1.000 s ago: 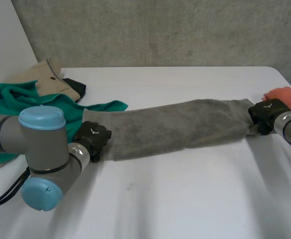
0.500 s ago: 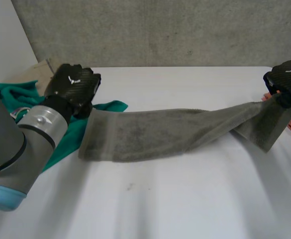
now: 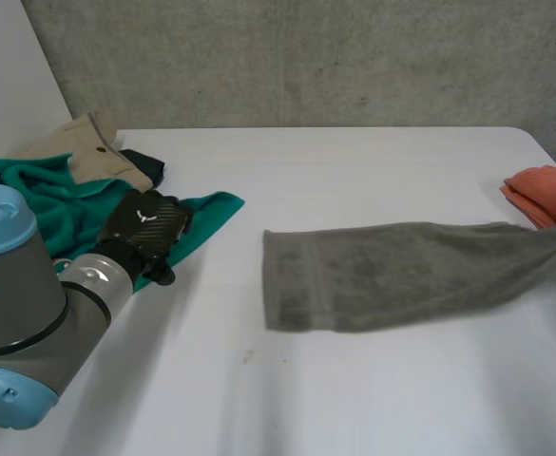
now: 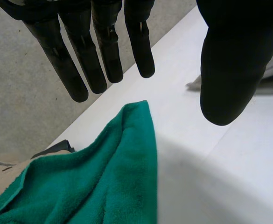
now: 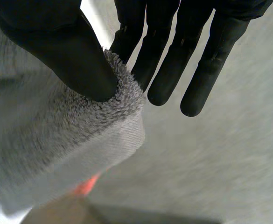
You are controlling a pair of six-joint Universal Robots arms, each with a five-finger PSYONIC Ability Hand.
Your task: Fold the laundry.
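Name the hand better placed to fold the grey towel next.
Right. The right hand pinches the towel's end, while the left hand hangs open over the green cloth, apart from the towel.

Left hand [image 3: 145, 226] has let go of the grey towel [image 3: 401, 275]. Half a second ago it held the towel's left end in the air; now it hangs over the green cloth [image 3: 54, 204], fingers straight, holding nothing. Towel's freed left end has dropped flat onto the table [image 3: 354, 380] and shifted toward the robot's right. It reached the green cloth's tip before and now lies well apart from it. Right hand [image 5: 57, 46] has drawn out past the table's right side, thumb pinching the towel's right end against the fingers. That end now rises off the table there.
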